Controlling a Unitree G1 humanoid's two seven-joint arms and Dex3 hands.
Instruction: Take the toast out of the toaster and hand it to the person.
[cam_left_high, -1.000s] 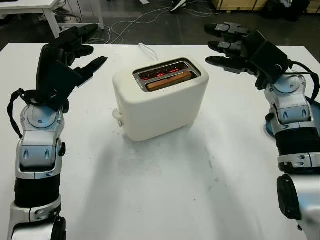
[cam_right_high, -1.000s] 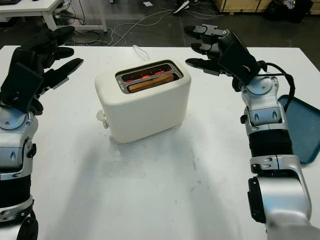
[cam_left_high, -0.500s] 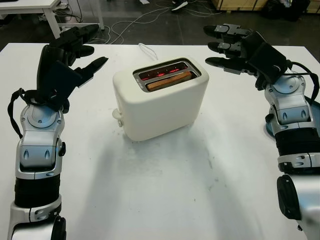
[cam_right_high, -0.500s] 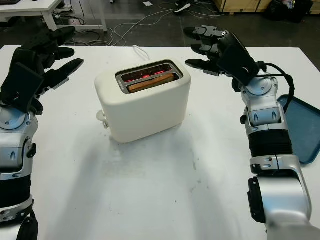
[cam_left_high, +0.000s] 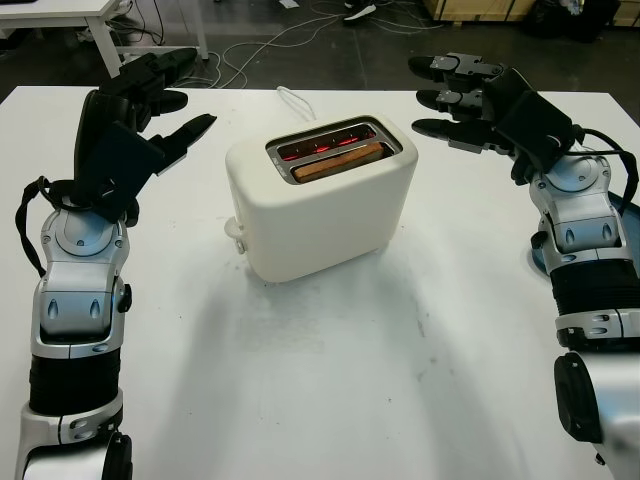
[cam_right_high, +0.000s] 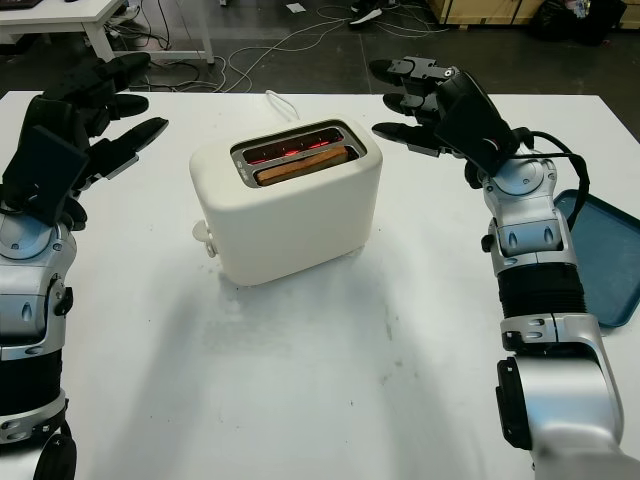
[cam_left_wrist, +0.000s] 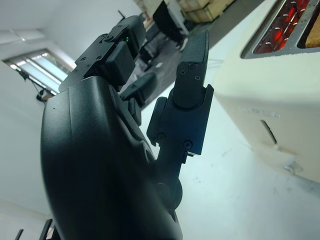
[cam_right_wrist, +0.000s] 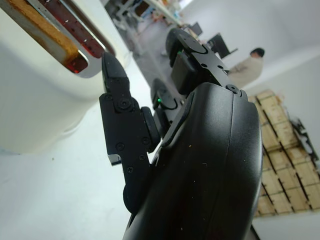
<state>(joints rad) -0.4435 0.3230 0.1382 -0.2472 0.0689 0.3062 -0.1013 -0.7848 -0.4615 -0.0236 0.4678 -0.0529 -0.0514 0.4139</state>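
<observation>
A cream toaster (cam_left_high: 320, 200) stands mid-table with two slots on top. The front slot holds a slice of toast (cam_left_high: 337, 163), its brown edge just above the rim; the rear slot glows red. My left hand (cam_left_high: 160, 105) hovers open to the left of the toaster, raised above the table. My right hand (cam_left_high: 455, 100) hovers open to the right of the toaster, its fingers pointing toward the top of the toaster. In the right wrist view the toast (cam_right_wrist: 42, 30) lies just beyond the thumb.
A blue tray (cam_right_high: 605, 255) lies at the right table edge beside my right forearm. The toaster's white cord (cam_left_high: 293, 98) runs off the far edge. A lever knob (cam_left_high: 236, 228) sticks out of the toaster's left end. A seated person (cam_right_wrist: 250, 65) is far off in the room.
The right hand has hardly moved. The left hand and the toaster have not moved.
</observation>
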